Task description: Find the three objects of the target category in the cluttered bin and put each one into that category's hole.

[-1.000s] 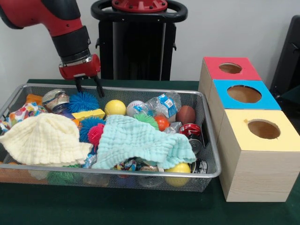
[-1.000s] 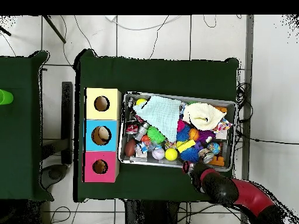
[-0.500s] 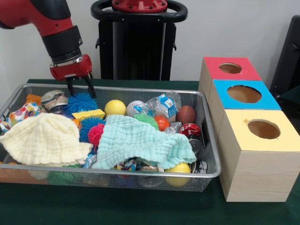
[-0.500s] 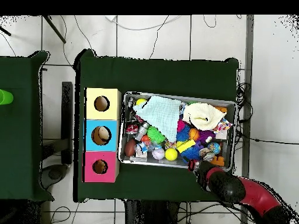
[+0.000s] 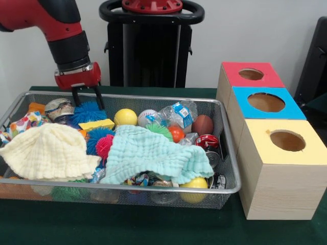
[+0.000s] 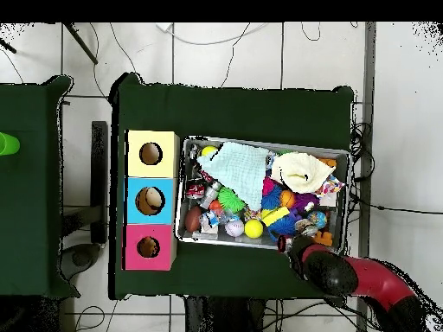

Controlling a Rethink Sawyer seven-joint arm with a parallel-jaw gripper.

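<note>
A wire mesh bin holds several toys under two cloths, one mint and one cream. I can see a yellow ball, a baseball, a brown football, an orange ball, a red can and a blue spiky ball. My gripper hangs open and empty at the bin's far left rim, just above the blue spiky ball. Seen from overhead, the gripper is at the bin's lower right edge. Red, blue and yellow boxes each have a round hole.
The three boxes stand in a row right of the bin in the front view, and left of the bin overhead. A yellow block and a jar lie near the gripper. A black stand rises behind the table.
In the front view the gripper moved left along the bin's far rim from a second ago, then stayed almost still. It is open and empty throughout.
</note>
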